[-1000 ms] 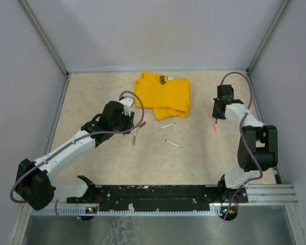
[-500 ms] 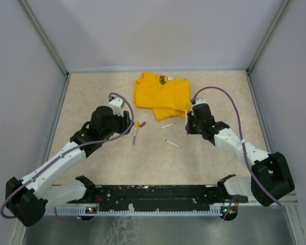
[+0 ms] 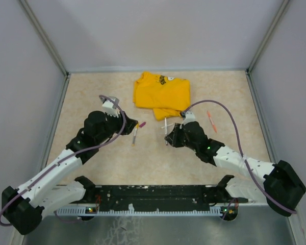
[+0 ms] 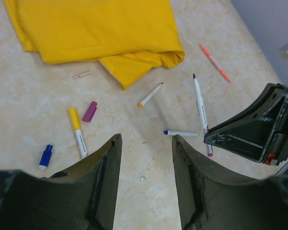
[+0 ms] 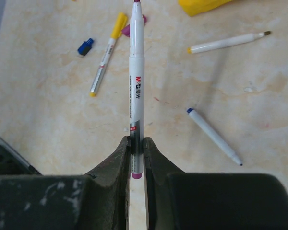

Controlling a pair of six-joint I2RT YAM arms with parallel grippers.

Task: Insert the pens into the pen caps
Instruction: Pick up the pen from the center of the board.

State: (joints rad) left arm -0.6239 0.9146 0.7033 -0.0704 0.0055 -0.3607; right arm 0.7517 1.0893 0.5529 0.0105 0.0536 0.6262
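I count five marker pens (image 4: 150,95), plus a loose blue plastic cap (image 4: 45,155) and a magenta cap (image 4: 90,111). The right gripper (image 5: 136,142) clamps one pen; the left gripper (image 4: 146,139) gapes.

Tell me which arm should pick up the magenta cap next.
Left. The left end effector is open and empty, with the magenta cap just ahead of it, while the right end effector is shut on a pen.

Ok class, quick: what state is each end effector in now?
Left end effector: open, empty.
Right end effector: closed on a white pen.
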